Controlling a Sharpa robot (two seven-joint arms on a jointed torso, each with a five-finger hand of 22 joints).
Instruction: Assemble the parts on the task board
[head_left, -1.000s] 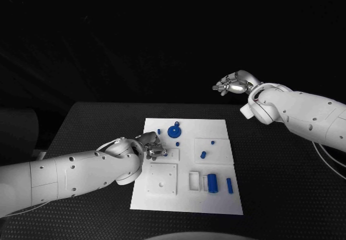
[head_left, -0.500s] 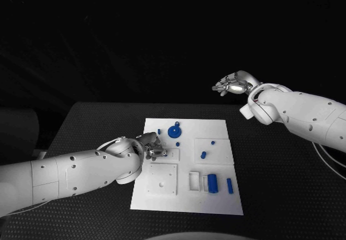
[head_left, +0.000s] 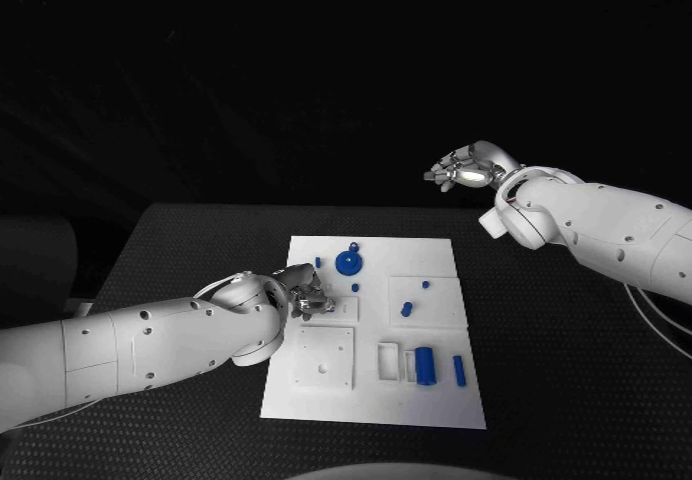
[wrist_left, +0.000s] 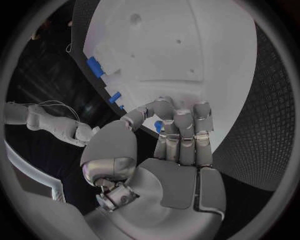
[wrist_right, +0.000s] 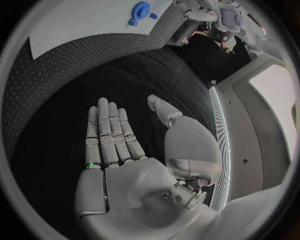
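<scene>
Nearest the robot, the white task board (head_left: 325, 400) lies flat in the middle of the black bench (head_left: 562, 400). Along its near edge sit a chunky blue block (head_left: 427, 366) and a slim blue bar (head_left: 460, 371), side by side and both lying flat, with an open white rectangular slot (head_left: 388, 362) just beside the block. A raised white square plate (head_left: 327, 357) sits next to that slot, toward the left arm.

A step farther in, the left hand (head_left: 304, 297) hovers low over the board's left half, fingers curled in close together; the wrist camera shows a small blue part (wrist_left: 159, 125) right at the fingertips (wrist_left: 164, 107), but whether it's actually pinched, I can't tell.

Past that, two small blue pegs (head_left: 408, 309) and (head_left: 426, 287) rest on the board's right half, another little peg (head_left: 355, 287) sits nearer the middle. Toward the far edge there's the round blue disc (head_left: 348, 264) with its small stub (head_left: 353, 247) pointing away.

Farthest out, the right hand (head_left: 464, 171) is up in the air, well clear of the board and beyond the bench's far edge. Its own camera shows the palm flat, fingers (wrist_right: 110, 131) straight and parted from the thumb, holding nothing
</scene>
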